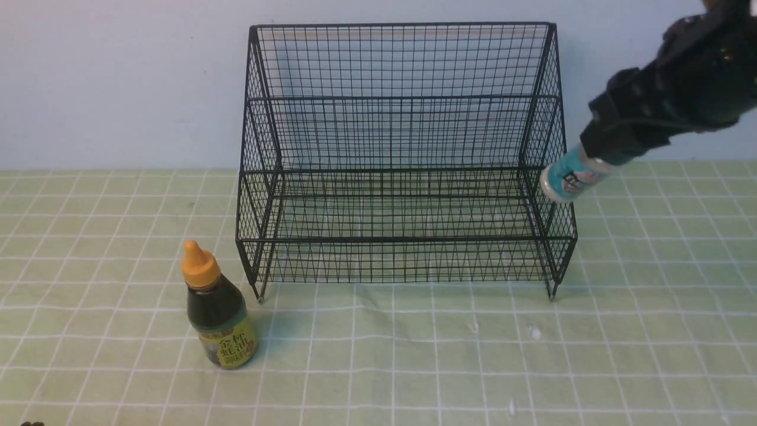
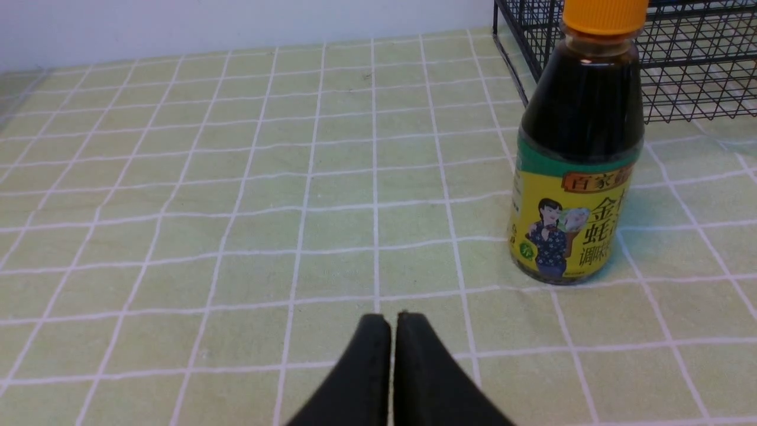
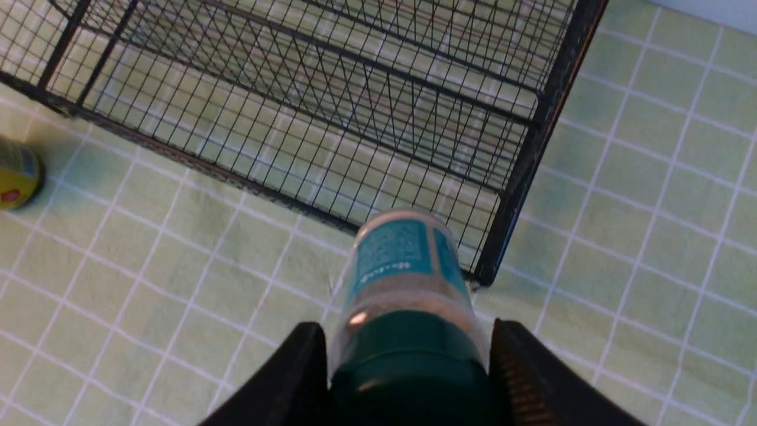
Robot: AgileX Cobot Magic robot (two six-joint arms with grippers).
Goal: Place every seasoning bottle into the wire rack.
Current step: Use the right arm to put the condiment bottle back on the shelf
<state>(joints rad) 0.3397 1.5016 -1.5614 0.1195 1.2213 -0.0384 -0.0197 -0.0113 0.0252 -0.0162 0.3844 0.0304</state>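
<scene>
The black wire rack (image 1: 402, 165) stands at the back middle of the table, its tiers bare. The dark-sauce bottle (image 1: 217, 307) with orange cap and yellow label stands upright on the cloth by the rack's front left leg; it also shows in the left wrist view (image 2: 579, 148). My left gripper (image 2: 393, 319) is shut and empty, low over the cloth, short of that bottle. My right gripper (image 3: 408, 349) is shut on the small shaker (image 3: 408, 272) by its dark green lid. It holds the shaker (image 1: 571, 177) tilted in the air just outside the rack's right side.
A green checked cloth (image 1: 414, 355) covers the table. A pale wall (image 1: 118, 83) rises right behind the rack. The rack's right front corner post (image 3: 520, 177) is close below the shaker.
</scene>
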